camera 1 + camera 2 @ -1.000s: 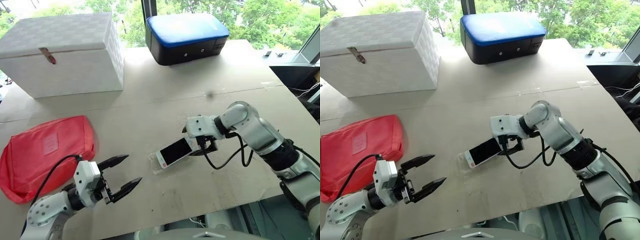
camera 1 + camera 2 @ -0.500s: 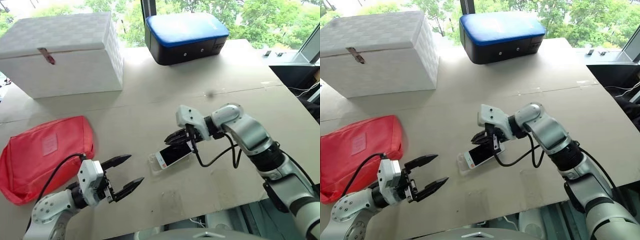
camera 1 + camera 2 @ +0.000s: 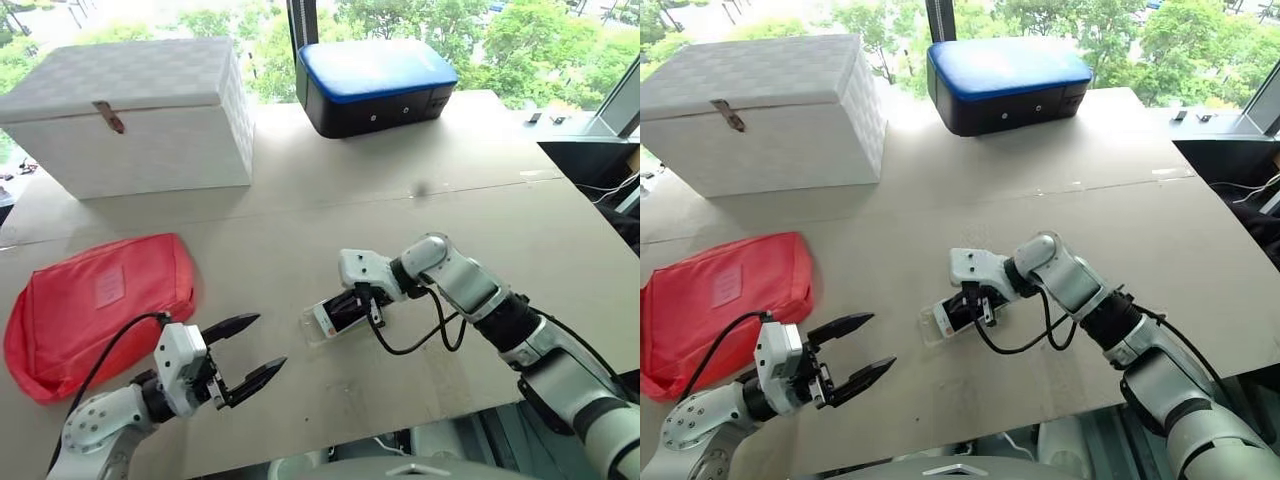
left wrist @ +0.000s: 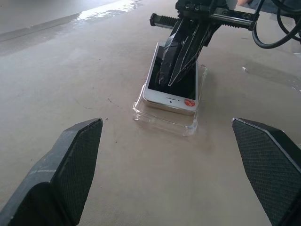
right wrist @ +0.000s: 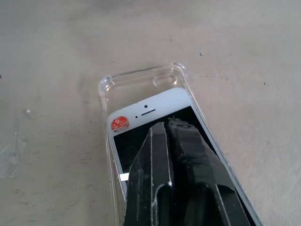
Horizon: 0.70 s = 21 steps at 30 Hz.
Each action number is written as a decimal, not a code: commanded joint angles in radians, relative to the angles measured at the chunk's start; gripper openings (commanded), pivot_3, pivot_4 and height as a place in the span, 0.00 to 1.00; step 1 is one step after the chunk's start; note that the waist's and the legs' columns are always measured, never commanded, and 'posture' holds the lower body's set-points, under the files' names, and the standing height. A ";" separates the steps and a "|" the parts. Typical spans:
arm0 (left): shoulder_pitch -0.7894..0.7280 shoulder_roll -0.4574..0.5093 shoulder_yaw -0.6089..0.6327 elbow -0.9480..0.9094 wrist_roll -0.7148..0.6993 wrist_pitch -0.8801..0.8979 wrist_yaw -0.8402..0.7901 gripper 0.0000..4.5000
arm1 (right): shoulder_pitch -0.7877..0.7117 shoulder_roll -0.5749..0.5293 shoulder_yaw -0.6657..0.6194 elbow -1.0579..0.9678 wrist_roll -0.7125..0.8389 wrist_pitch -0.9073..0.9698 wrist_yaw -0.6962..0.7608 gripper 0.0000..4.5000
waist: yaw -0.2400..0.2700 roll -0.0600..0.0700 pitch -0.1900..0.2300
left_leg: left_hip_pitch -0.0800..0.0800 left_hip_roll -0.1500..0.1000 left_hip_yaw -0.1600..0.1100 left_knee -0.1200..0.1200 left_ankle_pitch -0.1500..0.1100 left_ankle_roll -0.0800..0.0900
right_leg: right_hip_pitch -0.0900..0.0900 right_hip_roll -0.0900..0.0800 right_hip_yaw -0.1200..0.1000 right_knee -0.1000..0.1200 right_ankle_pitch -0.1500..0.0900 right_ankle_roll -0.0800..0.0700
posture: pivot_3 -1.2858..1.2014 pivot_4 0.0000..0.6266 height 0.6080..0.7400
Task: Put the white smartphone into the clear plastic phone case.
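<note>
The white smartphone lies screen up inside the clear plastic phone case on the table, near the front middle. Its top end, with a red sticker, stops short of the case's end, so a strip of bare case shows there. My right gripper is shut, its two black fingers pressed together with the tips resting on the phone's black screen. My left gripper hovers open and holds nothing, a short way to the left of the phone and case, pointing toward them.
A red pouch lies at the left. A white box stands at the back left and a black case with a blue top at the back centre. The table's front edge runs just below the grippers.
My right gripper let go of the phone's end, shut, and came down and left onto the screen. The phone still lies tilted in the case. The left gripper stayed put.
</note>
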<state>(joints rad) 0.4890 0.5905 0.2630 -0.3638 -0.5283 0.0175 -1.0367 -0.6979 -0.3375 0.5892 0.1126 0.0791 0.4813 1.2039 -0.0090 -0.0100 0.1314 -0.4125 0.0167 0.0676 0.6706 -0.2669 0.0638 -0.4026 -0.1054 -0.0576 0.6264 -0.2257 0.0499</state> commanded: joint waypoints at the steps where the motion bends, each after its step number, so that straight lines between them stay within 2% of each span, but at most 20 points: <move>1: -0.026 0.021 -0.023 -0.025 0.019 0.023 0.014 1.00 | 0.033 -0.023 -0.118 -0.076 0.103 0.134 -0.008 0.01 | 0.001 0.000 0.001 | 0.000 0.000 0.000 0.000 0.000 0.000 | 0.000 0.000 -0.001 0.000 0.000 0.000 | 0.52 0.24 0.96; 6: -0.073 0.049 -0.060 -0.010 0.029 0.069 0.009 1.00 | 0.044 -0.091 -0.264 -0.290 0.239 0.295 -0.028 0.01 | -0.003 0.000 0.005 | -0.004 0.000 -0.001 0.000 0.004 -0.001 | -0.003 -0.001 -0.001 0.000 0.000 0.000 | 0.52 0.24 0.96; 10: -0.095 0.062 -0.093 0.002 0.043 0.073 -0.008 0.79 | 0.084 -0.183 -0.313 -0.384 0.223 0.324 -0.091 0.00 | -0.004 0.000 0.005 | -0.004 0.002 -0.001 -0.003 0.004 -0.002 | -0.005 -0.001 -0.002 -0.001 0.000 0.000 | 0.52 0.24 0.96; 13: -0.116 0.069 -0.120 0.019 0.061 0.071 -0.018 0.56 | 0.131 -0.282 -0.288 -0.391 0.139 0.279 -0.139 0.00 | -0.003 0.001 0.006 | -0.004 0.002 0.000 -0.003 0.003 -0.002 | -0.005 -0.001 -0.002 -0.001 0.000 -0.001 | 0.52 0.24 0.96; 16: -0.132 0.077 -0.142 0.039 0.081 0.065 -0.030 0.30 | 0.159 -0.323 -0.281 -0.390 0.119 0.262 -0.161 0.00 | -0.002 -0.001 0.008 | -0.004 0.001 0.001 -0.003 0.002 -0.001 | -0.005 0.000 -0.001 -0.001 -0.001 -0.001 | 0.52 0.24 0.96; 18: -0.141 0.081 -0.150 0.051 0.087 0.062 -0.036 0.07 | 0.167 -0.332 -0.273 -0.387 0.112 0.256 -0.166 0.00 | -0.005 0.000 0.009 | -0.004 0.001 0.001 -0.003 0.001 0.002 | -0.005 0.000 -0.001 -0.001 -0.001 -0.001 | 0.52 0.24 0.96; 19: -0.146 0.085 -0.154 0.057 0.092 0.061 -0.038 0.02 | 0.170 -0.336 -0.264 -0.384 0.103 0.249 -0.167 0.00 | -0.006 -0.001 0.009 | -0.004 0.002 0.002 -0.002 0.001 0.002 | -0.005 0.000 0.000 -0.001 -0.001 -0.001 | 0.52 0.24 0.96; 21: -0.162 0.086 -0.161 0.075 0.102 0.054 -0.043 0.02 | 0.171 -0.337 -0.237 -0.371 0.082 0.233 -0.168 0.00 | -0.005 -0.001 0.009 | -0.004 0.003 0.002 -0.002 0.001 0.002 | -0.005 0.001 0.000 -0.001 -0.001 -0.001 | 0.52 0.24 0.96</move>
<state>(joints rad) 0.3330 0.6679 0.1058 -0.2954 -0.4320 0.0896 -1.0694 -0.5238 -0.6688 0.3406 -0.2461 0.1754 0.7385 1.0385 -0.0136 -0.0110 0.1403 -0.4164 0.0208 0.0695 0.6686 -0.2661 0.0660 -0.4079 -0.1043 -0.0580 0.6251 -0.2263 0.0492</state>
